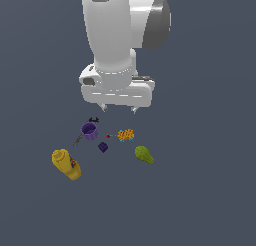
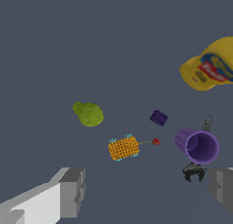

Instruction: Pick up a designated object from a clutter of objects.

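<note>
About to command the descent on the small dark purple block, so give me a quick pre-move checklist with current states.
1. Gripper open: ok, fingers spread wide and holding nothing.
2. Dark purple block visible: ok, also in the wrist view.
3. Gripper above the block: not ok, it hangs high and off to one side.
4. Gap to the purple cup: ok, apart but close.
5. Gap to the orange spiky piece: ok, separate.
6. Block's orientation against the fingers: turned at a slant.

mustard bottle [image 2: 210,66] cropped; hand [image 2: 148,191] fingers cropped
</note>
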`<state>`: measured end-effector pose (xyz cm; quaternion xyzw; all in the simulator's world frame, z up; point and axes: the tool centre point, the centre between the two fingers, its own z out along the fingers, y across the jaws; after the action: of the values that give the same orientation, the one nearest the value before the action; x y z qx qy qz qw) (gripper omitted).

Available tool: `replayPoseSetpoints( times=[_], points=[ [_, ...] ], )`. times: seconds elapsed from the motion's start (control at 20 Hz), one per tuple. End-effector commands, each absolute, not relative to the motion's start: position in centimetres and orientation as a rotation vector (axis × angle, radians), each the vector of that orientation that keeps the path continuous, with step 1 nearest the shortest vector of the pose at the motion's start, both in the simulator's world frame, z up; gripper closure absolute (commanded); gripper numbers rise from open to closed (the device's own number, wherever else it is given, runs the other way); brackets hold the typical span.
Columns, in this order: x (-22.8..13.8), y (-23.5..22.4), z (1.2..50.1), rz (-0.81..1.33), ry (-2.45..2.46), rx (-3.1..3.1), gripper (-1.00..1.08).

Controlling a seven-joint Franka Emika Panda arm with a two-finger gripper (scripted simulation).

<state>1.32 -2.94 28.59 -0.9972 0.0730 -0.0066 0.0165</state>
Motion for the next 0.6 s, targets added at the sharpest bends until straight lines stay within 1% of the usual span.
replayPoseSetpoints(
  times=[0.0, 0.3, 0.55],
  points=[
    [1.8, -3.7, 26.7, -0.016, 0.302, -3.093, -0.92],
    [2.8, -6.3, 20.4, -0.008, 0.557, -3.059, -0.92],
    [2.9, -8.8, 14.6, -0.002, 0.787, -3.017, -0.92]
  ],
)
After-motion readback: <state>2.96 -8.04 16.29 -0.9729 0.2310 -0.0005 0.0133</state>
